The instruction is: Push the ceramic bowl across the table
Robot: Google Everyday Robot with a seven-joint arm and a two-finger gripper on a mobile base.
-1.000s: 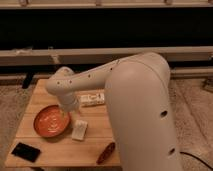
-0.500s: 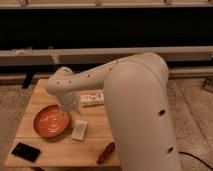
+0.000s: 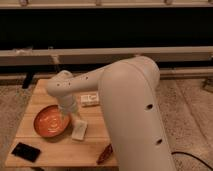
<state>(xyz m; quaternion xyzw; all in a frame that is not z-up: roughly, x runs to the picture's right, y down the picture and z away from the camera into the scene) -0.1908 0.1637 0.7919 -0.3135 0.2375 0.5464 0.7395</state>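
Since the gripper [image 3: 65,118], partly open, sits at the rim of the ceramic bowl [image 3: 49,121], I fear a hard push sending it off the table [image 3: 42,97]

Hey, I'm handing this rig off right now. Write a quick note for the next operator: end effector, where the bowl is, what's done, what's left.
The end effector is low over the table, at the right rim of the ceramic bowl. Whether it touches the bowl cannot be seen.
The ceramic bowl stands upright on the table's left half. A white packet lies just to its right and a black flat device near the front-left corner.
Done: the arm is placed at the bowl.
Left: the push across the table, probably all of it. Keep clear of the packet.
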